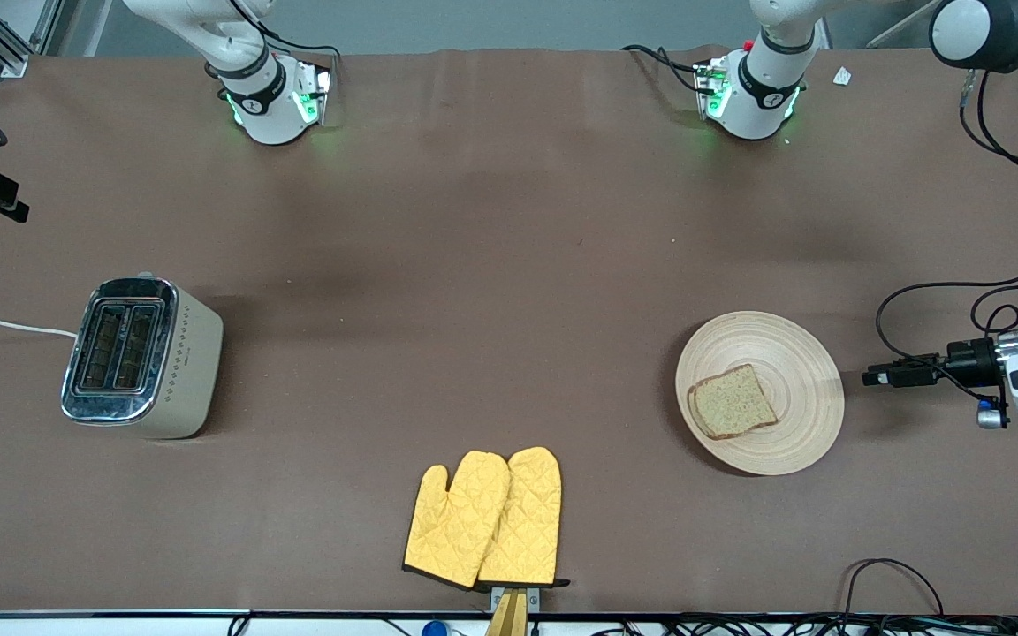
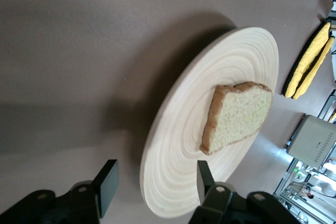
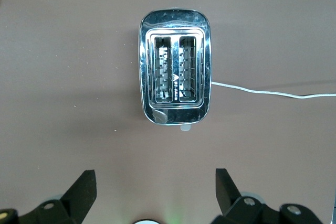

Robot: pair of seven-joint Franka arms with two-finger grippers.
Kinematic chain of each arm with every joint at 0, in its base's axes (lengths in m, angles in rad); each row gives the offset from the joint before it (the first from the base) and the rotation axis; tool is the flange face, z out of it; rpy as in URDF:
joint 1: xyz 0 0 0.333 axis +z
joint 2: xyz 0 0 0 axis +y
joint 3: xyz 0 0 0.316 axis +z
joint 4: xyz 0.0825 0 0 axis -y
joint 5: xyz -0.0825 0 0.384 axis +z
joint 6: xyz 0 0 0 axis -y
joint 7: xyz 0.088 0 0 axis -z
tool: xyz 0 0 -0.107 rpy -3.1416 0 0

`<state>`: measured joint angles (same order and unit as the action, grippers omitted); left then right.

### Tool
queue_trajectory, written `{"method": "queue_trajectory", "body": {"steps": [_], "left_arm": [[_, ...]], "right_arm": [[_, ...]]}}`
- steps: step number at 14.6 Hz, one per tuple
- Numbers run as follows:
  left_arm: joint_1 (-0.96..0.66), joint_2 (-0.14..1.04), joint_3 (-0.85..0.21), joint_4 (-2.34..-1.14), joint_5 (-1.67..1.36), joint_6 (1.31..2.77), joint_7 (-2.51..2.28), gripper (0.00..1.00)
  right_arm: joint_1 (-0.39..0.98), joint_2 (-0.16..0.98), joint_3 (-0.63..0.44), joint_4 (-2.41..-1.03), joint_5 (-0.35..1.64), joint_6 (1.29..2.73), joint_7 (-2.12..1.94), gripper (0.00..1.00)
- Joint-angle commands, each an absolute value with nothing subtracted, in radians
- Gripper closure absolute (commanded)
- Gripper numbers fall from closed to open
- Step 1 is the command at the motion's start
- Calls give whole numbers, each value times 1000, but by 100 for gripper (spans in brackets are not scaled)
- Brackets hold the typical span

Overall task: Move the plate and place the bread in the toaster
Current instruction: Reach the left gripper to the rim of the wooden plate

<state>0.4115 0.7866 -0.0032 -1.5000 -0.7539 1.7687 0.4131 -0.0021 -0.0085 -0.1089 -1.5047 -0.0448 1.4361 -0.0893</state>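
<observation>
The wooden plate (image 1: pixel 796 349) lies on the table toward the left arm's end, with the bread slice (image 1: pixel 733 402) on its nearer part. My left gripper (image 1: pixel 868 377) is open and low, just beside the plate's rim and pointing at it, a small gap apart. In the left wrist view the plate (image 2: pixel 178 150) and bread (image 2: pixel 239 116) lie just past my open left gripper (image 2: pixel 155 179). The toaster (image 1: pixel 142 358) stands toward the right arm's end, slots empty. My right gripper (image 3: pixel 155 179) is open and empty, high above the toaster (image 3: pixel 175 74); its fingers show at the left edge of the front view.
Two yellow oven mitts (image 1: pixel 484 518) lie near the table's front edge, between toaster and plate. The toaster's white cord (image 1: pixel 5 325) runs off the table's end. Black cables trail from the left wrist.
</observation>
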Motion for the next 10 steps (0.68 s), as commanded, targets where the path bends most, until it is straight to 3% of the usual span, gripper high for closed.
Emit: {"method": "queue_trajectory", "body": {"steps": [1, 6, 10], "left_arm": [[411, 822, -11, -1473, -787, 1796, 430, 41], [396, 871, -20, -1470, -862, 1824, 437, 52], [397, 887, -34, -1470, -862, 1824, 440, 68]], "right_arm": [[-14, -15, -97, -1503, -22, 1419, -80, 0], [-6, -17, -97, -1503, -17, 1408, -78, 0], [-3, -17, -97, -1505, -17, 1413, -80, 0]]}}
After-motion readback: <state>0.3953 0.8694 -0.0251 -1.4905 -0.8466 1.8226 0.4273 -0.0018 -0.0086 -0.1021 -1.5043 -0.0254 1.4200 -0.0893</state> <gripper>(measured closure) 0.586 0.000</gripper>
